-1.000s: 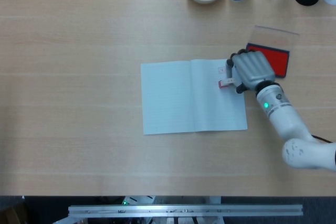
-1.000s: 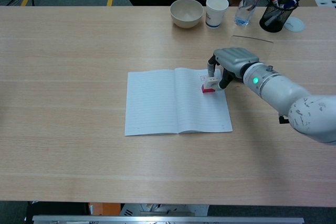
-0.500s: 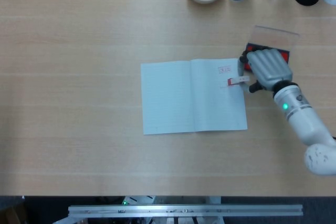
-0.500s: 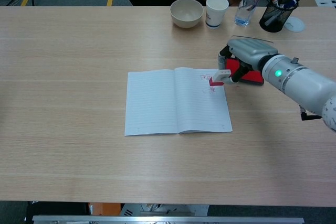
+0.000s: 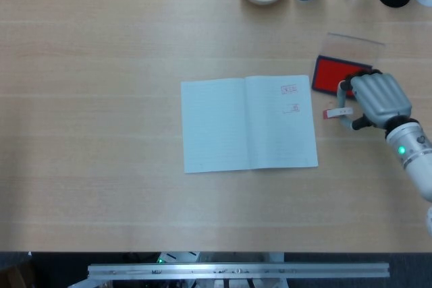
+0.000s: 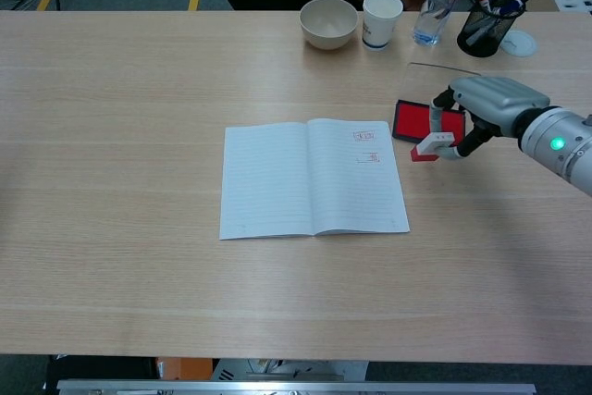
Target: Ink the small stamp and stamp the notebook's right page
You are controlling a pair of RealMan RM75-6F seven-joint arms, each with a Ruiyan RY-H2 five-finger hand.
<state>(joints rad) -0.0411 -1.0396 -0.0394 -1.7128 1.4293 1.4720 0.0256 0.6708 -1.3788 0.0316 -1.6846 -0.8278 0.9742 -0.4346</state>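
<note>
The right hand has the small stamp pinched at its fingertips, fingers closed on the white body, red face out to the hand's left; the stamp sits off the paper, to the right of the notebook and just in front of the ink pad; it lies on its side, long axis running roughly from the notebook toward the hand, not upright.

Two red marks show on the right page, one above the other, so the stamping looks done, and the likely call is set the stamp down or go for more ink; the pad lies just beyond the fingers, toward the far edge, with the stamp just short of its near edge; the left hand is in neither view, so the right is the only one near.

The head view gives the layout from above, with the stamp clear of the page edge; the chest view shows what it cannot: the stamp looks tilted, apparently held just above the table, and whether it touches the wood cannot be told.
</note>
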